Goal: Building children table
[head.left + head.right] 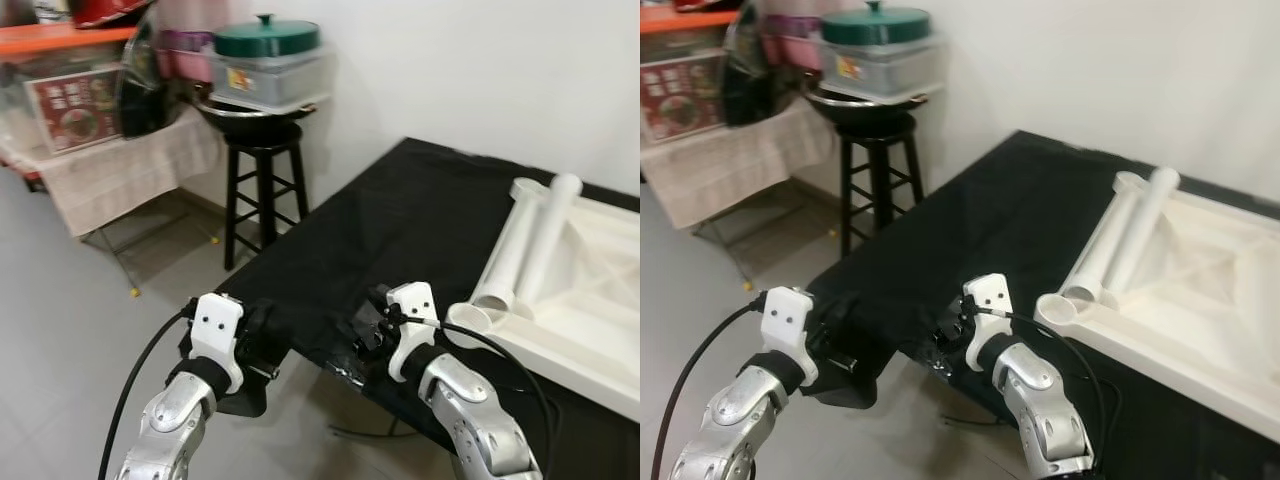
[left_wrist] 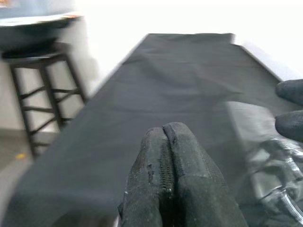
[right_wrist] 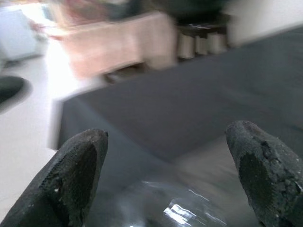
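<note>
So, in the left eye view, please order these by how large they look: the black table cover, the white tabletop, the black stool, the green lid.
1. Black table cover, largest.
2. White tabletop, partly cut by the frame edge.
3. Black stool.
4. Green lid, smallest.
Stool and lid stand farther away, so their true sizes stay unsure.

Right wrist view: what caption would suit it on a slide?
Open right gripper poised over a shiny clear bag at the near edge of the black table.

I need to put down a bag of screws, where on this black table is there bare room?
The black cloth-covered table is bare from the two grippers back to the far wall. Its right side is crowded: upturned white plastic tabletop and two white tube legs.
</note>
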Motion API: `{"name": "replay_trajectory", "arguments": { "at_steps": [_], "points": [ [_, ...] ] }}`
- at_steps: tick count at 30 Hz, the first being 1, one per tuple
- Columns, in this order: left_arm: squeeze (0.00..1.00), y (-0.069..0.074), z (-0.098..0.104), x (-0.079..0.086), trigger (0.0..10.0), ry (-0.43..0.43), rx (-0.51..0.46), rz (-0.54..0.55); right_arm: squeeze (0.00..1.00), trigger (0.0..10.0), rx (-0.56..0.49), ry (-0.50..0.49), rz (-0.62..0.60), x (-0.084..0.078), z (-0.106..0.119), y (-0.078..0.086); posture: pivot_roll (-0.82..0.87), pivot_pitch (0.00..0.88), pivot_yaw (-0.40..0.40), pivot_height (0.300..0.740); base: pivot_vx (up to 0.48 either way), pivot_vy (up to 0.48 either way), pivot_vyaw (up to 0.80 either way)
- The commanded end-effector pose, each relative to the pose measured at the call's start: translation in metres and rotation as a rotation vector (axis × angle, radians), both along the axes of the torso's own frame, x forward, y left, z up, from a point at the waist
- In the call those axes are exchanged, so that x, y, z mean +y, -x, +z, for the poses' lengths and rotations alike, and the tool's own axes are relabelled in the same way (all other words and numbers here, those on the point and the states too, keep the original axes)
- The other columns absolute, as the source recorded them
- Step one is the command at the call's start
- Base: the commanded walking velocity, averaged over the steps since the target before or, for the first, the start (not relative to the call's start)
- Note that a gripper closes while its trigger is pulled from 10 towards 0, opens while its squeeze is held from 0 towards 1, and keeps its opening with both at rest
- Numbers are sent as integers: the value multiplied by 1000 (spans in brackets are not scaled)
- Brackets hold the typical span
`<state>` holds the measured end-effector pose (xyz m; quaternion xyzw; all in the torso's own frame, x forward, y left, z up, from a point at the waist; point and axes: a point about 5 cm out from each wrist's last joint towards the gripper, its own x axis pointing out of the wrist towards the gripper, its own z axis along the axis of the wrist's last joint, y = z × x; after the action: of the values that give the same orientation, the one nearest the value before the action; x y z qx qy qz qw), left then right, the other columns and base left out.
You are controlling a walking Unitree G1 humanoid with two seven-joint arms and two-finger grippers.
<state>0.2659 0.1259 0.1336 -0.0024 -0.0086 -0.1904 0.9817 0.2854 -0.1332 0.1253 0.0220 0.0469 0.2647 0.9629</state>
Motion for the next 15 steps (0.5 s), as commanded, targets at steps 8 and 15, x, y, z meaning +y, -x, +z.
{"name": "replay_trajectory", "arguments": {
  "at_steps": [8,15],
  "points": [
    [0,4,-5,5,10000,-7,21,12,0,10000,-1,-12,12,3,3,-2,-33,0,-7,740,0,0,-800],
    [0,4,-5,5,10000,-8,20,13,0,10000,-1,-14,13,3,3,-2,-31,0,-6,740,0,0,-800]
  ]
}}
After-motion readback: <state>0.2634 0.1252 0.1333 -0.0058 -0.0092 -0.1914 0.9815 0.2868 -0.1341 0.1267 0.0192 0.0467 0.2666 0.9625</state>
